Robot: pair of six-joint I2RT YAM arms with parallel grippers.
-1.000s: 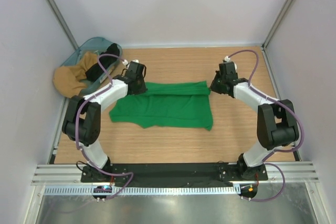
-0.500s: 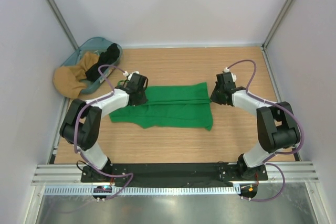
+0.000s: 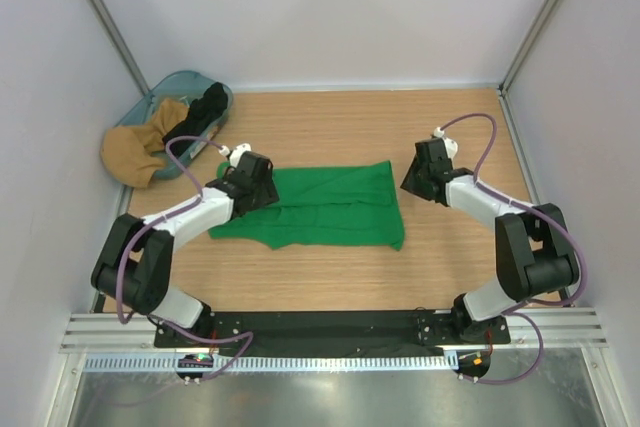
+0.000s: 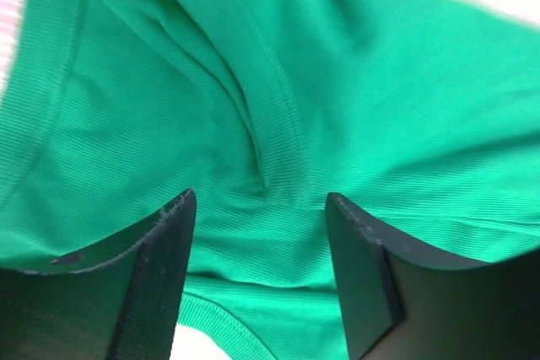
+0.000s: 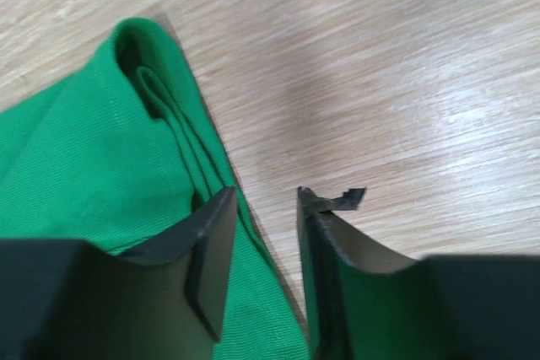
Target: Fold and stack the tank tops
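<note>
The bright green tank top [image 3: 330, 209] lies folded lengthwise on the wooden table [image 3: 340, 122]. My left gripper [image 3: 262, 187] hovers over its left end, open. In the left wrist view, rumpled green fabric [image 4: 337, 82] fills the gap between the left gripper's [image 4: 260, 208] spread fingers [image 4: 164, 246], which pinch nothing. My right gripper [image 3: 408, 179] is at the top's right end, open. In the right wrist view, the right gripper [image 5: 266, 200] straddles the folded edge of the green fabric [image 5: 84, 166] without clamping it. The black tank top [image 3: 207, 105] sits bunched in a basket at the back left.
A teal basket [image 3: 175, 82] stands in the back left corner, with a tan garment [image 3: 135, 152] spilling over its near side. White walls close in the table on three sides. The arm bases sit on a black rail [image 3: 330, 327] at the near edge.
Both grippers were shut on the green top's far edge and carried it toward the near side. Both have since opened and let the fabric go.
</note>
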